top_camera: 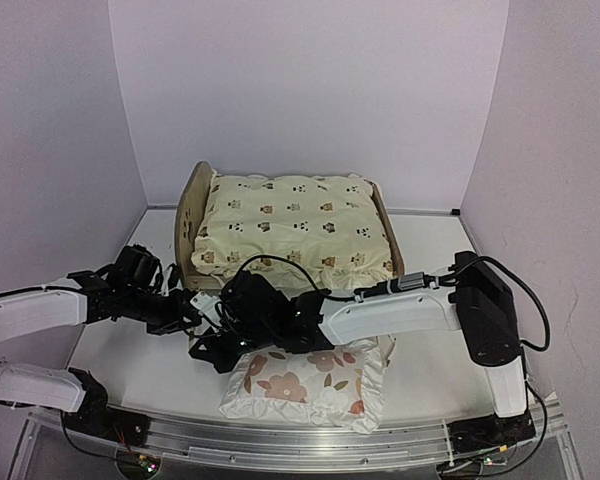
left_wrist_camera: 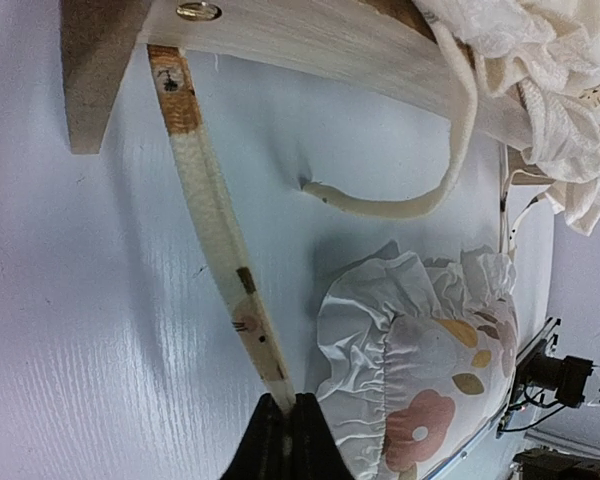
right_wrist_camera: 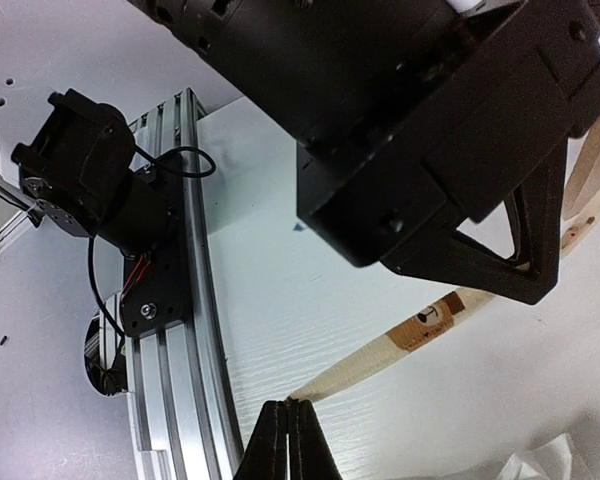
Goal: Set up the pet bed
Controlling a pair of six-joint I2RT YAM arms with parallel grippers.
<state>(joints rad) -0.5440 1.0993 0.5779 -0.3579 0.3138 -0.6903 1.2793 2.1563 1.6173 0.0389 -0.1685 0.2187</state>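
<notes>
The pet bed, a light-wood frame with a rounded headboard on the left, stands at the back centre under a cream animal-print cushion. Both grippers meet at its near-left corner, low over the white table. My left gripper is shut on a cream tie string that runs up to the wooden frame. My right gripper is shut on the very tip of a tie string. I cannot tell whether it is the same string. A white ruffled flower pillow lies in front, beside the left fingers.
A second tie string hangs loose in a curve from the frame onto the table. The left gripper's black body looms close above the right gripper. An aluminium rail runs along the near edge. White walls enclose the back and sides.
</notes>
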